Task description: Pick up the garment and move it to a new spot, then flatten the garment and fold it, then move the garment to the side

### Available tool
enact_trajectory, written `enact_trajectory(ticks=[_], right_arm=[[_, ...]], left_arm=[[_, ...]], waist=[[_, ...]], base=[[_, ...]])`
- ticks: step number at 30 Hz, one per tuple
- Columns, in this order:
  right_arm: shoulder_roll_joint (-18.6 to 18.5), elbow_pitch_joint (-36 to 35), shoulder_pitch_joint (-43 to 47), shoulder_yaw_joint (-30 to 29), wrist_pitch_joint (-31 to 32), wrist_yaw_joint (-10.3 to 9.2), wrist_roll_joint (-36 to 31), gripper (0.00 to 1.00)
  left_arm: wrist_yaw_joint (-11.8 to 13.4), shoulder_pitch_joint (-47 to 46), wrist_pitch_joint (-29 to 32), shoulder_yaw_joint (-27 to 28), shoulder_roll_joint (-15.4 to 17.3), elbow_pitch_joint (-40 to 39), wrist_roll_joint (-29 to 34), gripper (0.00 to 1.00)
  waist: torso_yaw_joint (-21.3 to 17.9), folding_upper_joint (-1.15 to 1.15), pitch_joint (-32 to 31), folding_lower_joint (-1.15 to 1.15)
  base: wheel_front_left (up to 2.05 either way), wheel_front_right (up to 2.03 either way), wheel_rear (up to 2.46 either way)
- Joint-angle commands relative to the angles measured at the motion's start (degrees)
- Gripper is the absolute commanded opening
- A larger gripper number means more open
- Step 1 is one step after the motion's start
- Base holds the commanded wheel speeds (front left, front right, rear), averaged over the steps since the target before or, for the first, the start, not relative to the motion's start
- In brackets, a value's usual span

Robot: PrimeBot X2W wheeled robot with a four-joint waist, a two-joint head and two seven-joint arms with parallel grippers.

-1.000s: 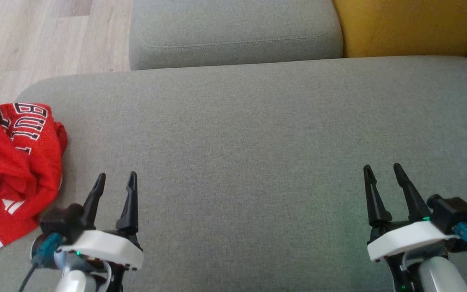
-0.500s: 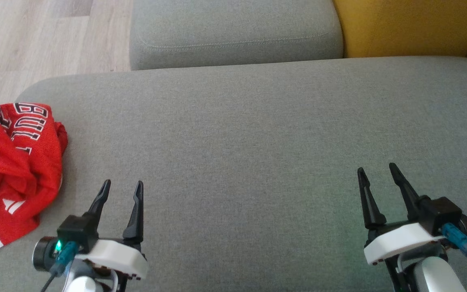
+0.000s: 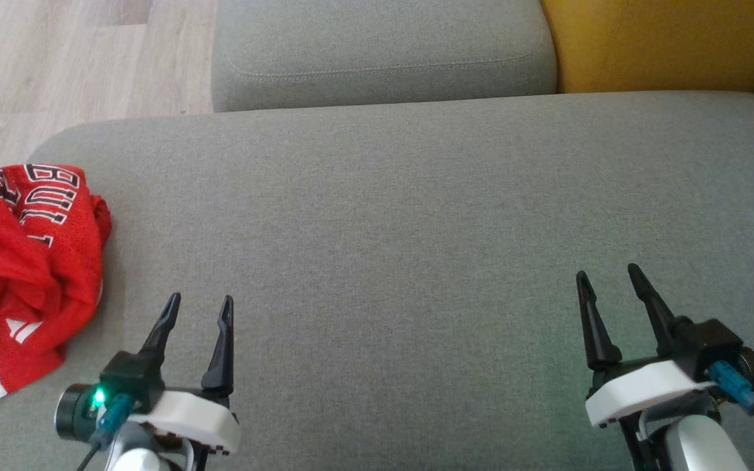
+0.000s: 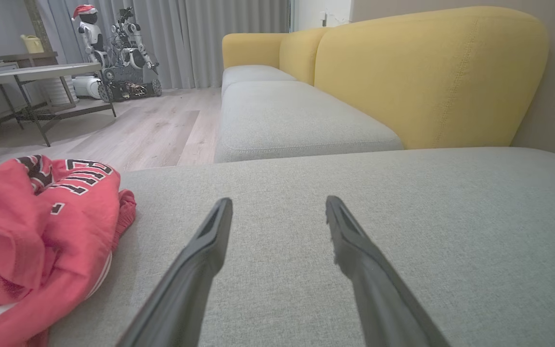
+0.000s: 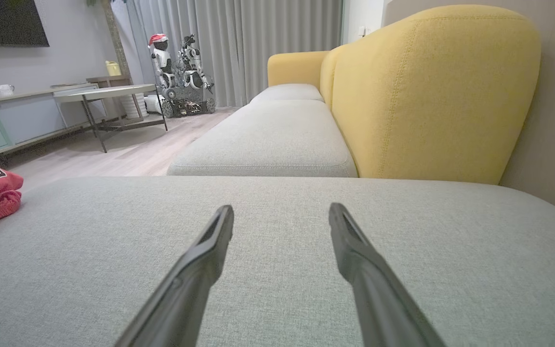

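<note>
One red garment (image 3: 30,261) lies on the grey sofa (image 3: 416,196), two grippers hang over it, left gripper (image 3: 200,297) and right gripper (image 3: 607,271), and beyond it stand one table (image 4: 32,72) and two robots (image 4: 89,31).

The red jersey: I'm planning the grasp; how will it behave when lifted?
Probably floppy: the red jersey lies crumpled in soft folds, so it should drape from a pinch. Likely light, as its fabric looks thin. It lies near the edge of the grey seat cushion, so a push might slide it off.

The garment (image 3: 30,261) runs off the head view's left edge.
</note>
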Motion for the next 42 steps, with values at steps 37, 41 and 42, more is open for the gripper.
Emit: enact_trajectory(ticks=[37,41,42], right_arm=[[0.4,-2.8,-1.9,-0.3,0.2,-0.04,1.6,1.00],[0.4,-4.1,-1.4,0.2,0.5,-0.04,2.2,1.00],[0.4,-4.3,-1.3,0.5,0.5,-0.04,2.3,1.00]], left_arm=[[-0.9,-2.7,-0.7,6.5,-1.6,-1.4,-1.1,1.00],[-1.1,-2.9,-0.7,7.2,-1.6,-1.6,-1.3,1.00],[-1.1,-2.9,-0.7,7.4,-1.7,-1.7,-1.5,1.00]], waist=[[6.6,0.00,0.6,0.00],[10.7,0.00,0.2,0.00],[11.6,0.00,0.1,0.00]], base=[[0.00,0.00,0.00],[0.00,0.00,0.00],[0.00,0.00,0.00]])
